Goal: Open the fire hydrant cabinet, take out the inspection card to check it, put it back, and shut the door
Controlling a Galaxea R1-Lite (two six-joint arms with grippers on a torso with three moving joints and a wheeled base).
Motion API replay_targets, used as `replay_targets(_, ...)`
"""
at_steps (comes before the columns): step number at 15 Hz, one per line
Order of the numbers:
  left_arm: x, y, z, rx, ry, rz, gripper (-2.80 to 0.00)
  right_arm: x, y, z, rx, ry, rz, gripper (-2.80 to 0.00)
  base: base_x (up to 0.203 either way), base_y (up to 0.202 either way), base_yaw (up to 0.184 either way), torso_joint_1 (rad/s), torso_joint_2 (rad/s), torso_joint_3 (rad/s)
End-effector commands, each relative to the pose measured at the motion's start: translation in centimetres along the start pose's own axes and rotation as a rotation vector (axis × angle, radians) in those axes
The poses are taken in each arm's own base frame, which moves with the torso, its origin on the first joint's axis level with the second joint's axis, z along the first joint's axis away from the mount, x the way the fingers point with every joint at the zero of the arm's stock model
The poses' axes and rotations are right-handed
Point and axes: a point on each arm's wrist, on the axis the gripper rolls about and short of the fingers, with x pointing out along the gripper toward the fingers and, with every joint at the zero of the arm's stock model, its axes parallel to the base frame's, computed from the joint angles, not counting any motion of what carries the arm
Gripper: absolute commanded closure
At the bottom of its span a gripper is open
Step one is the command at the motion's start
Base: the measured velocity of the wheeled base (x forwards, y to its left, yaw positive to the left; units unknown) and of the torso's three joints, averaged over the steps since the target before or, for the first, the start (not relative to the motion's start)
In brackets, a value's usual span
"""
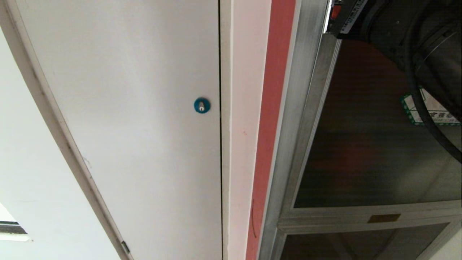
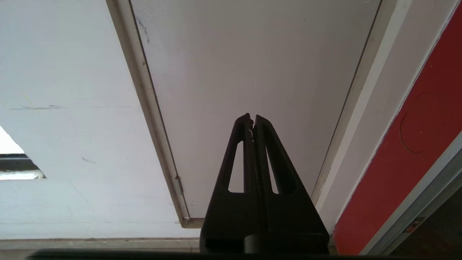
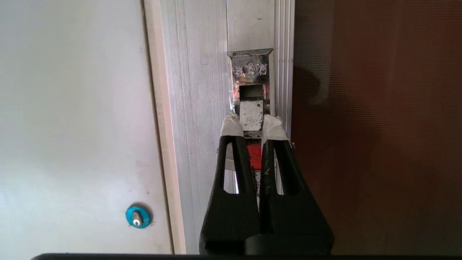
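Right gripper (image 3: 251, 124) clenched, apparently on latch (image 3: 251, 108) of door (image 3: 375, 126); white door (image 3: 72, 108) beside. Left gripper (image 2: 252, 119) closed, empty.

White closet door (image 1: 137, 108), plain, matte, fills about a third of head view. Blue round lock (image 1: 202, 105) near door's right edge, small metal keyhole at centre. Thin dark gap, then pale jamb strip (image 1: 226, 144) along that edge. Beige door frame (image 1: 65, 144) along door's left edge, scuffed; small hinge (image 1: 125, 247) low on it. White wall (image 1: 21, 180) beyond frame, faint marks. Bright opening with dark ledge (image 1: 12, 229) at wall's lower left. Red-painted strip (image 1: 269, 126) right of jamb. Light even, soft.
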Motion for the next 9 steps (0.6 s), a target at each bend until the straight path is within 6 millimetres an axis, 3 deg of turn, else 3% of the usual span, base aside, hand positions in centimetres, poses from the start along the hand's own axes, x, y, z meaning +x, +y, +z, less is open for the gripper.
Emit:
replay_targets(1,0.0,0.0,0.0,0.0,0.0,0.001,0.0,-0.7,-0.6,1.1,0.017,-0.022,-0.007,0.0,0.0,0.0,0.0,0.0,0.0,0.0)
replay_targets(9,0.0,0.0,0.0,0.0,-0.001,0.001,0.0,-2.8,-2.1,2.9,0.033,-0.033,0.009,0.0,0.0,0.0,0.0,0.0,0.0,0.0)
